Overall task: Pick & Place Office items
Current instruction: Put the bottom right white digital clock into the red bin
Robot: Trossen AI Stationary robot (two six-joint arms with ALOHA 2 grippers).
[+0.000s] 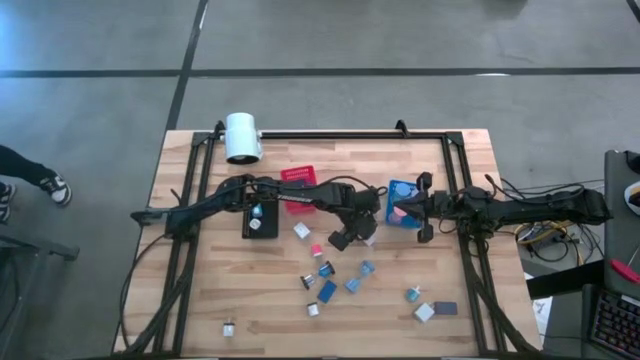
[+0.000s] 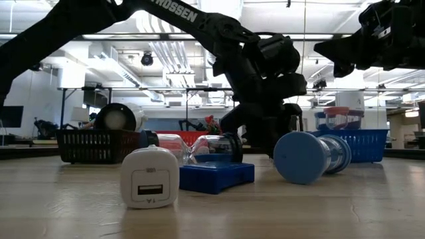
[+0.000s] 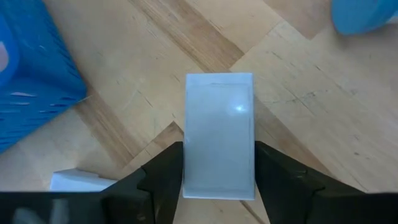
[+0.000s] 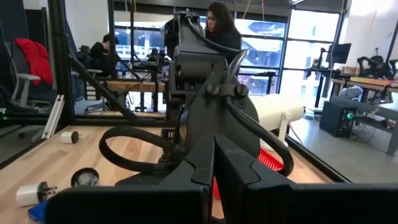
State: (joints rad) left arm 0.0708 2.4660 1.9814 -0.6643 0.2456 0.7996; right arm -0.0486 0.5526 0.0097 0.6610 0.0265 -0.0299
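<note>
Small office items lie scattered over the wooden table (image 1: 200,300): a white block (image 1: 301,230), a pink piece (image 1: 316,249), a blue block (image 1: 327,291), teal bits (image 1: 367,268) and a white piece (image 1: 424,312). My left gripper (image 1: 352,236) slants down at the table's middle. Its fingers are shut on a pale blue-white rectangular block (image 3: 219,124). My right gripper (image 4: 214,163) is shut and holds nothing. It hangs level above the table at the blue bin (image 1: 403,192). In the low view a white charger (image 2: 149,178) and a blue block (image 2: 216,176) stand on the table nearest the camera. My left gripper has the pale block's two long sides (image 3: 186,163) between its two fingers (image 3: 163,177), at the end of the block nearest the wrist. The fingers come steeply from above and lie along the block. The block lies flat over the wood; I cannot tell whether it is lifted.
A red bin (image 1: 298,178), a black bin (image 1: 260,218) and the blue bin stand in a row across the table's middle. A big white cylinder (image 1: 242,137) lies at the far left. A blue round spool (image 2: 304,157) lies by the left gripper. People sit in the room beyond the table.
</note>
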